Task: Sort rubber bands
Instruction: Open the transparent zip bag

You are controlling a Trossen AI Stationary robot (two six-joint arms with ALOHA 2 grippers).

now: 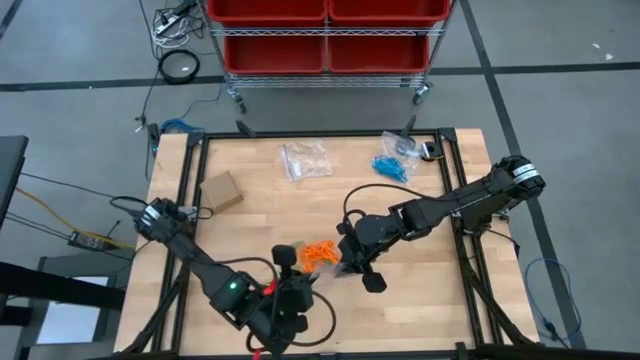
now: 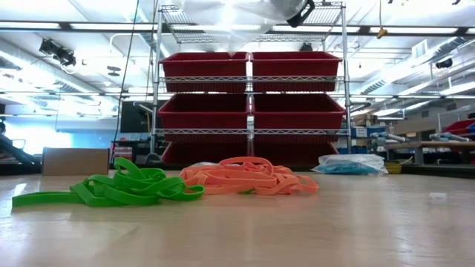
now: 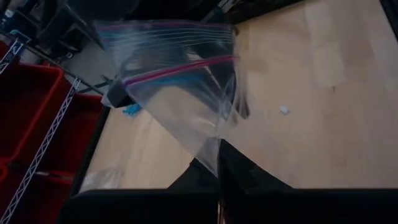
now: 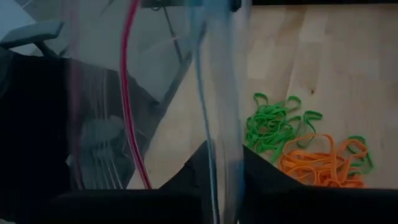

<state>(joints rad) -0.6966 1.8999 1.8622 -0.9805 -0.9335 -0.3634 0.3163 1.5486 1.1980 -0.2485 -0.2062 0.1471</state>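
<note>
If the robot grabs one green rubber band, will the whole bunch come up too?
Probably several would. The green rubber bands lie looped through each other, so they likely snag. They look thin and floppy, so they would dangle. Some touch the orange rubber bands, which might drag along.

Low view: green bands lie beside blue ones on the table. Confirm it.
Wrong on colour. In the low view the green bands lie beside orange bands, not blue ones, on the table. The right wrist view shows the same pair.

No readable text, label or number anywhere.
</note>
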